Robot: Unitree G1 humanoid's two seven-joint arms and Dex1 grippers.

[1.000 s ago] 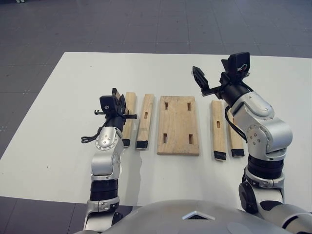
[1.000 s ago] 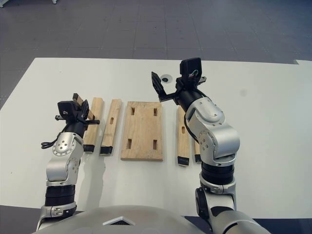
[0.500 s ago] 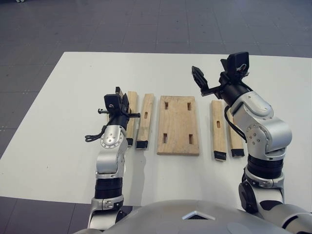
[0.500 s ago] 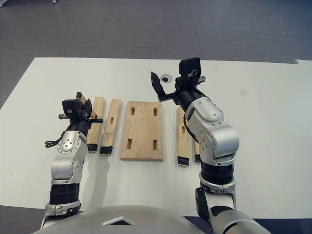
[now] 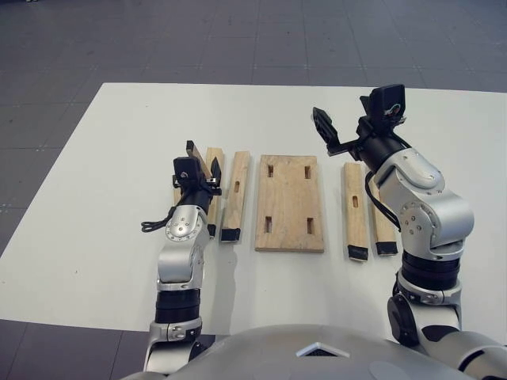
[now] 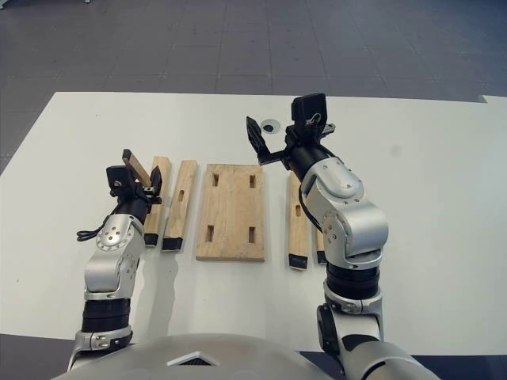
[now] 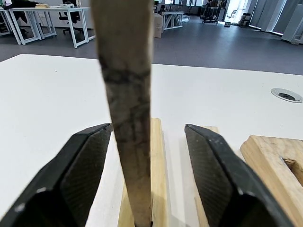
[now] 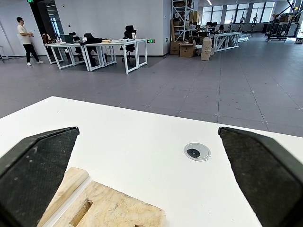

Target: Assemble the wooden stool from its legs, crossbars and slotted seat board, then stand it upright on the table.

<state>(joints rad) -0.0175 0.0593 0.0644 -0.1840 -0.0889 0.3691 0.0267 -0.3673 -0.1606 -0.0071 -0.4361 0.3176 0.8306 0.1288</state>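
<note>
We are watching a slim crossbar (image 7: 125, 94) rising at a tilt out of the left gripper (image 6: 131, 184); whether it is being clamped or only cradled, we cannot tell. We are judging it light, stiff and dry, best taken mid-length, leaving both ends free for the slots. It is showing pale wood with a grey, scuffed face. A slotted leg (image 5: 236, 194) is lying just beside that gripper. The right gripper (image 8: 147, 135) is hanging spread wide, empty.

no lettering can be read (the green sign (image 8: 150, 40) far behind is too small)
</note>
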